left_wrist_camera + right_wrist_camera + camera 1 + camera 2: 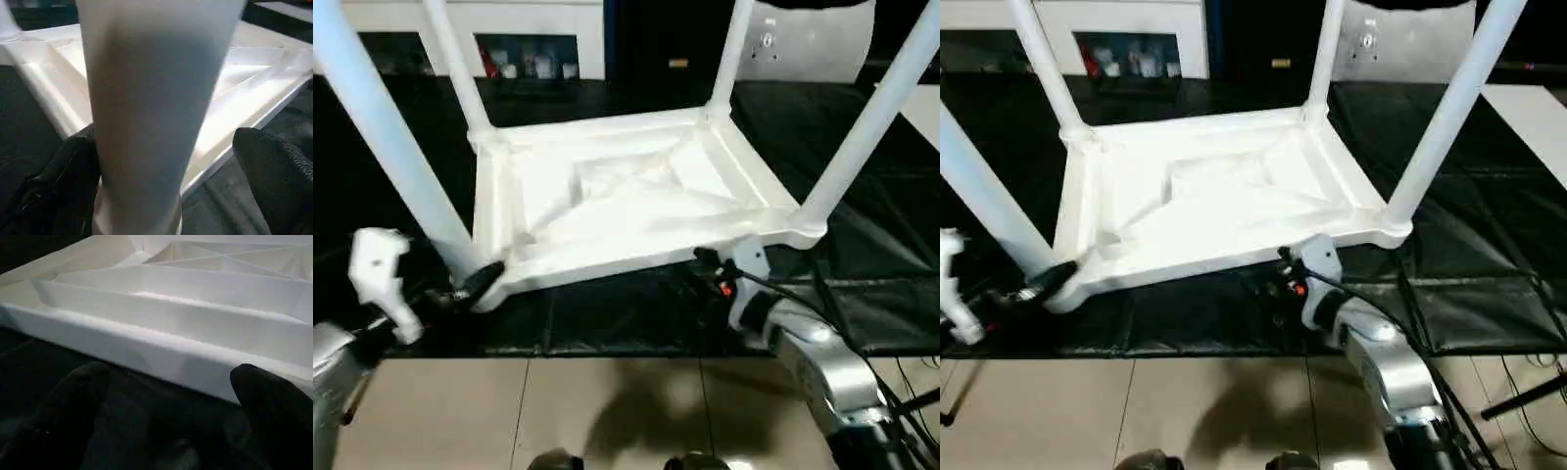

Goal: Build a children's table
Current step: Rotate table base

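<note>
The children's table (626,196) lies upside down on a black mat, ribbed underside facing up. Its legs stand upright in the corner sockets: near-left leg (391,137), far-left leg (460,69), far-right leg (729,54), near-right leg (867,127). My left gripper (475,279) sits at the base of the near-left leg, open. In the left wrist view that leg (156,98) stands between the black fingers (73,166), close to one finger and apart from the other. My right gripper (710,269) is open just short of the tabletop's near edge (161,352), holding nothing.
The black mat (607,318) ends at a beige tiled floor (607,411) near me. A white cabinet (509,29) stands at the back. Cables (901,392) trail beside my right forearm (822,362). A black fold of mat (901,225) lies to the right.
</note>
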